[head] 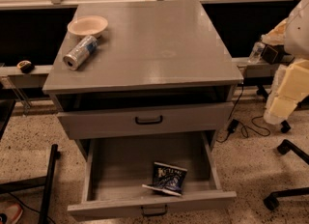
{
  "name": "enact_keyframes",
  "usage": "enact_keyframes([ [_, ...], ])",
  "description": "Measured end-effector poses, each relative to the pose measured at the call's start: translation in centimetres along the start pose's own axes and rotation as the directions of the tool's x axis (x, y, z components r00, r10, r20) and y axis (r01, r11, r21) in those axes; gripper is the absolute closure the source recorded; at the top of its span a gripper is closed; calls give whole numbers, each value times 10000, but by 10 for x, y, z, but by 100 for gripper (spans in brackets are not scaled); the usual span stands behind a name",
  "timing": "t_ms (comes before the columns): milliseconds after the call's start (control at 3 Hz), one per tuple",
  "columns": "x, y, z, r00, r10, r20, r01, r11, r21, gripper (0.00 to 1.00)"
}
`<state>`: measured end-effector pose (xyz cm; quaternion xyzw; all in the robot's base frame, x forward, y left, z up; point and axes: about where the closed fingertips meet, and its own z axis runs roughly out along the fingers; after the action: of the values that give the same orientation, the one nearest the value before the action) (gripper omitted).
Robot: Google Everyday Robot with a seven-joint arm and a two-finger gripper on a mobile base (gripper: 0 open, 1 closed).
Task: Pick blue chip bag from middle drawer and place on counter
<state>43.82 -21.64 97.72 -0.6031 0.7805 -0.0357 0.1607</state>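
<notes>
The blue chip bag [167,178] lies in the open middle drawer [149,203], near its front wall and a little right of centre, dark blue with white lettering. The drawer is pulled far out, and its black handle shows at the bottom edge. The counter [154,39] is the cabinet's flat grey top above it. My gripper [281,103] is a pale cream and white shape at the right edge of the view. It hangs beside the cabinet above the counter's height, well apart from the bag.
A pale bowl [87,25] and a silver-blue can [80,52] lying on its side sit on the counter's back left. The upper handled drawer [145,120] stands slightly out. Chair wheels [285,146] and cables [241,121] lie on the floor at right, and a black frame [48,179] stands at left.
</notes>
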Motion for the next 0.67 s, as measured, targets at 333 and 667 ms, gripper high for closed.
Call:
enact_keyframes([
  [333, 0, 0, 0, 10000, 0, 0, 0, 10000, 0, 0],
  [667, 22, 12, 65, 9779, 1929, 802, -1782, 9706, -1620, 0],
])
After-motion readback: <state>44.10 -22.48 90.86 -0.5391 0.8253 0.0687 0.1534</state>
